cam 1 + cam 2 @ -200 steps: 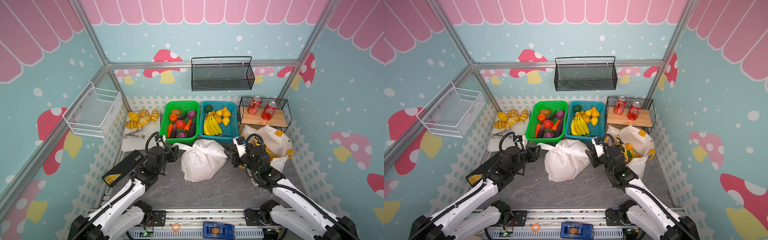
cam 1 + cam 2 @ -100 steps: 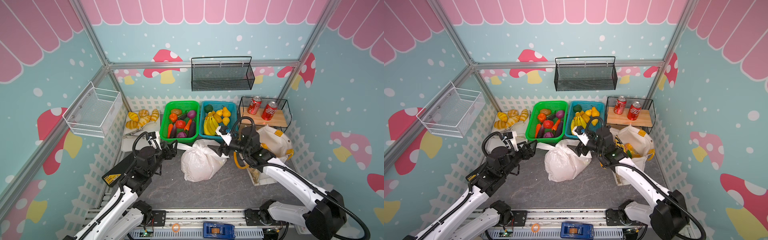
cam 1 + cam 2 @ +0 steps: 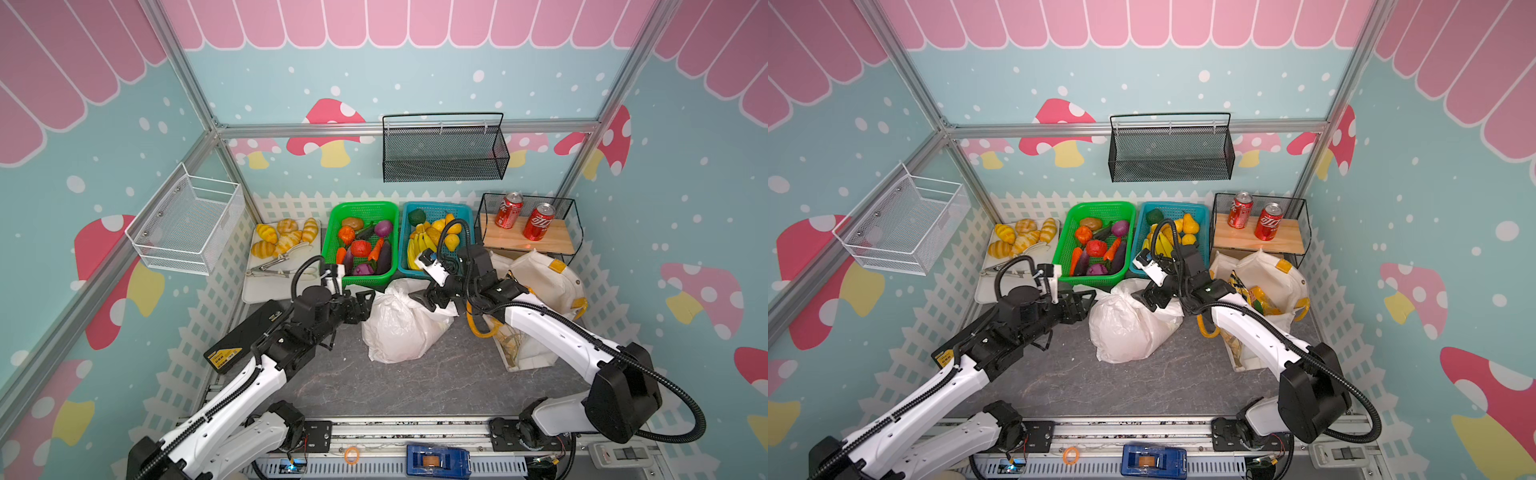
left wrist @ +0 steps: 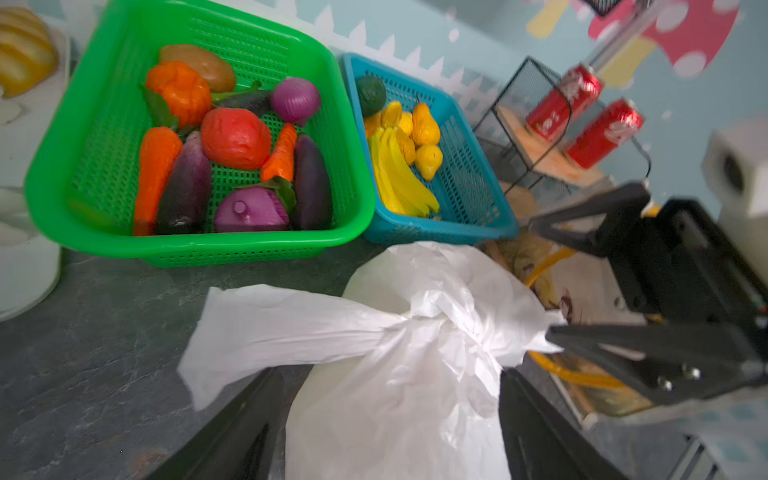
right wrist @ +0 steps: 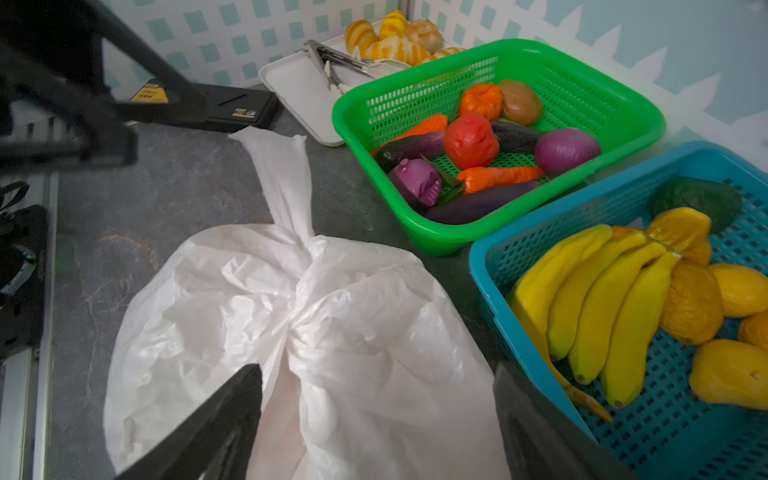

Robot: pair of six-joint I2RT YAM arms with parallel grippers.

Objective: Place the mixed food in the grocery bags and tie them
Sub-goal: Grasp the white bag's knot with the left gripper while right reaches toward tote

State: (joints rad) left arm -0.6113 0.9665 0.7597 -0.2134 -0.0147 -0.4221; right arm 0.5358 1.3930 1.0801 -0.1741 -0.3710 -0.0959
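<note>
Left pincer (image 3: 368,301) and right pincer (image 3: 428,300) gape beside the knotted white bag (image 3: 399,332); the tote (image 3: 548,282) holds packets (image 3: 1241,286).

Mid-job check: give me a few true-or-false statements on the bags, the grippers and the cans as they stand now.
1. The white plastic bag is knotted at its top. True.
2. The left gripper is clamped on it. False: its fingers stand open.
3. The right gripper is open. True.
4. The cloth tote is empty. False: snack packets show inside it.
5. Two red cans stand on the wooden shelf. True.
</note>
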